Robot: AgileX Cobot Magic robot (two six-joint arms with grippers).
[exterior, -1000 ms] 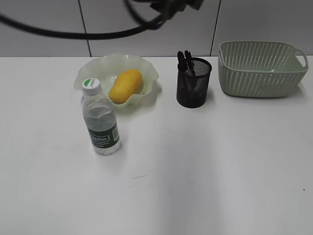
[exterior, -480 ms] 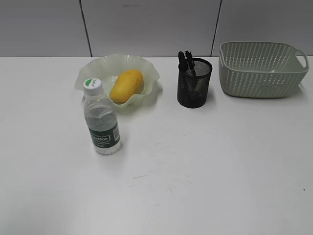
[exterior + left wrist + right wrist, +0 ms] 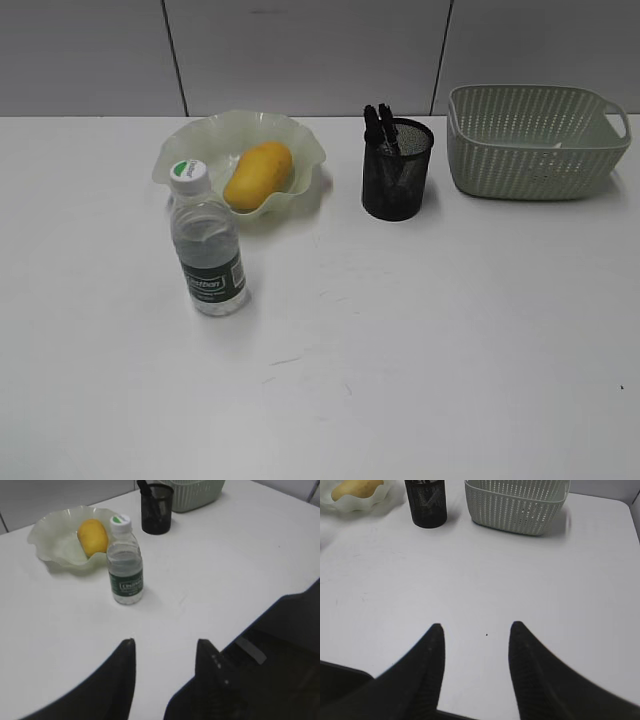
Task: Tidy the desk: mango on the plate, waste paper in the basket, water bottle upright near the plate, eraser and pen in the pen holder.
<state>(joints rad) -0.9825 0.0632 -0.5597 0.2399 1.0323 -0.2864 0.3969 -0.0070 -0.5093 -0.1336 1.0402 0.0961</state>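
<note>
Now that the dark arm and cable seen a second ago have left the top of the exterior view, both arms are pulled back. The left tool (image 3: pixel 165 667) and right tool (image 3: pixel 476 650) hang apart and empty over the bare counter (image 3: pixel 450 350). The mango (image 3: pixel 258 175) lies in the plate (image 3: pixel 200 135), the water bottle (image 3: pixel 207 245) stands upright just beside it, and pens sit in the pen holder (image 3: pixel 397 185). The basket's (image 3: pixel 535 150) contents are hidden, but the tidying looks finished.

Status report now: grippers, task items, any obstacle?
Left gripper and right gripper open, empty. Mango on plate, water bottle upright beside it. No obstacle seen.

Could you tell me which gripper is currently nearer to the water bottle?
Left. The left gripper hangs open over bare desk just short of the water bottle; the right gripper faces the basket side, bottle out of its view.
</note>
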